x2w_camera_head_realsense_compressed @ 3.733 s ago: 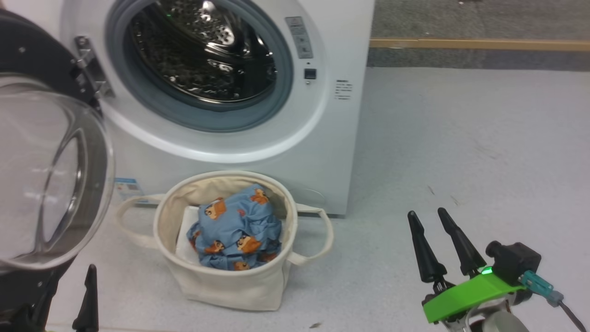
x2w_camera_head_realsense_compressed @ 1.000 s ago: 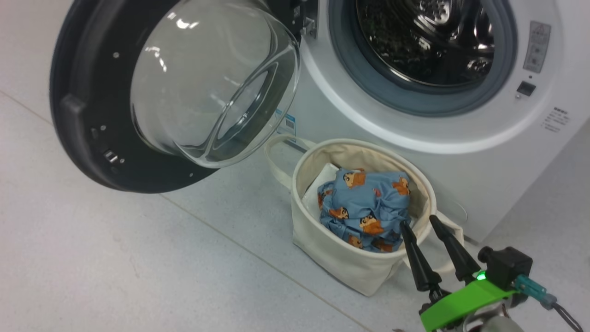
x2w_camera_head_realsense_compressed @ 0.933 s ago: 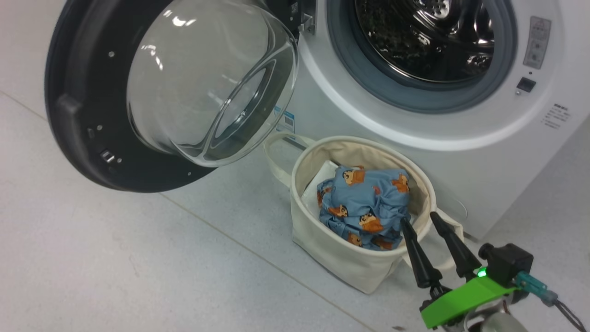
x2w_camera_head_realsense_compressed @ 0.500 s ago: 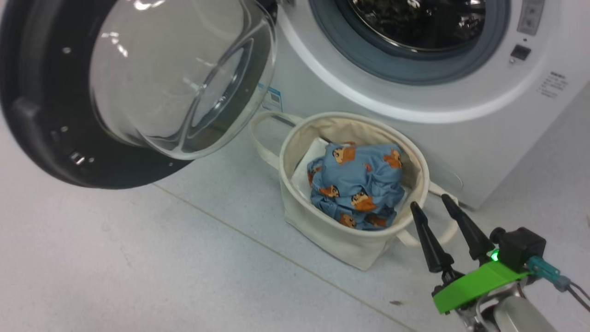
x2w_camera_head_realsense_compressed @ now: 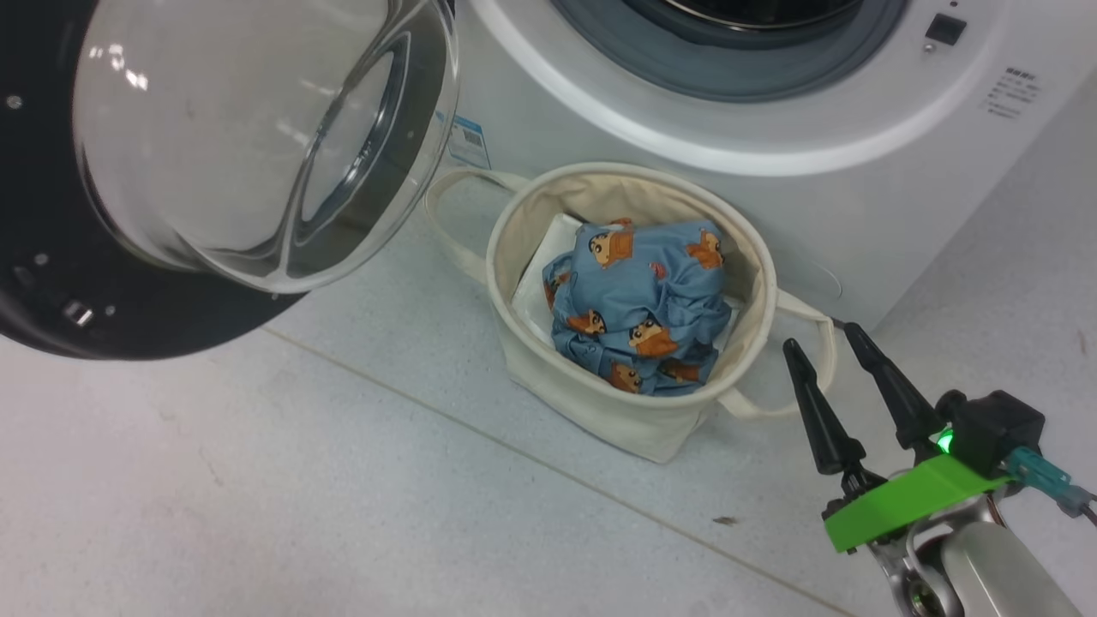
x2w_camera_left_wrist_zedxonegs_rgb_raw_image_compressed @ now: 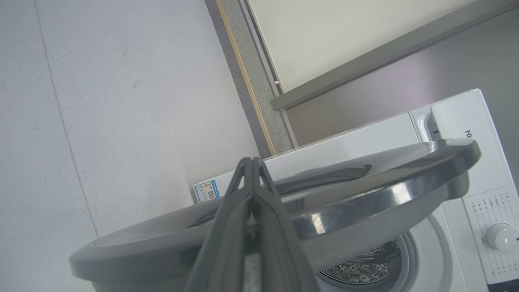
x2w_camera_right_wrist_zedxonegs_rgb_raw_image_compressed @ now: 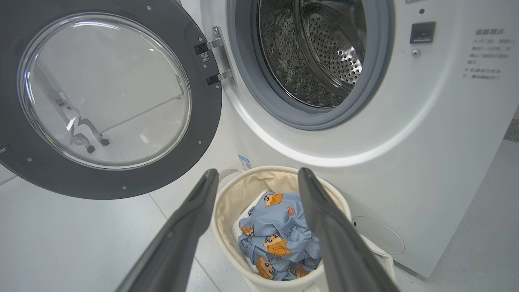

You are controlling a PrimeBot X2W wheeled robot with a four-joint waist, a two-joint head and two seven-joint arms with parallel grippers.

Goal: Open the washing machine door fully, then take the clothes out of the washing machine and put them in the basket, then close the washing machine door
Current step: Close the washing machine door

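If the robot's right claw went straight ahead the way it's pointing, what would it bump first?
Probably the washing machine, on its white front just under the drum opening. The open right gripper aims over the basket; depth is unclear, so it might clip the basket's far rim first.

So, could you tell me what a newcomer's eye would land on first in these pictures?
The washing machine door, a big glass bowl in a black rim, hangs open at the head view's upper left. In front of the washing machine, the blue cartoon-printed clothes sit bunched in the cream basket.
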